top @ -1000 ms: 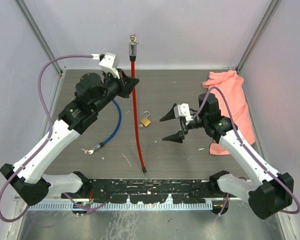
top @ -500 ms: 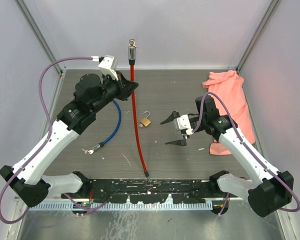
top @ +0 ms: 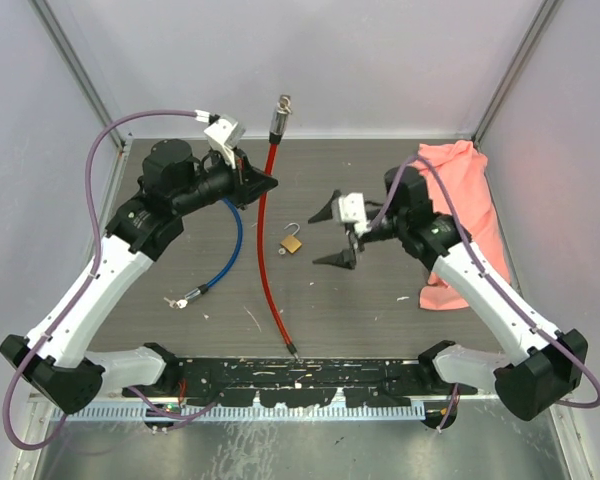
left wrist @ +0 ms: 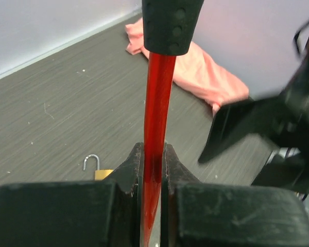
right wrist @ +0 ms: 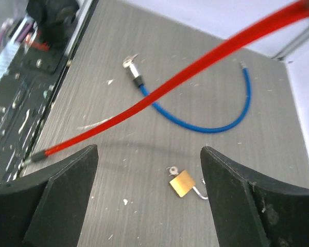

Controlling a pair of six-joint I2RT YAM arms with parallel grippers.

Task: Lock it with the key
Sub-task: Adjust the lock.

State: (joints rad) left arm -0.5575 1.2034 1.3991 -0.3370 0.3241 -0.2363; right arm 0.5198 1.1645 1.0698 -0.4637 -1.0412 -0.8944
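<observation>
While the left gripper [top: 269, 183] sits in the upper left-centre of the overhead view, its jaws are clamped tight on the red cable [top: 267, 250], which the left wrist camera shows pinched between the two black fingers [left wrist: 129, 172]. Above that grip the cable rises to a black sleeve [left wrist: 170, 25] and ends in a metal head [top: 280, 108] at the top centre of the overhead frame, lifted against the back wall. Below the grip the cable runs down the middle of the table [top: 360, 310] to a thin tip near the bottom edge.

The right gripper [top: 328, 236] hangs right of centre with its jaws wide apart and nothing between them. Its wrist camera looks down past both fingertips [right wrist: 67, 175] onto the brass padlock [right wrist: 182, 184], which lies flat on the table with its shackle swung open. In the overhead view the padlock [top: 292, 243] rests just right of the red cable and just left of the open right gripper, apart from both. Whether a key sits in it is too small to tell.

A blue cable [top: 235, 235] curves left of the red one, its metal end in the lower left. A pink cloth [top: 465, 200] is bunched along the right edge.
</observation>
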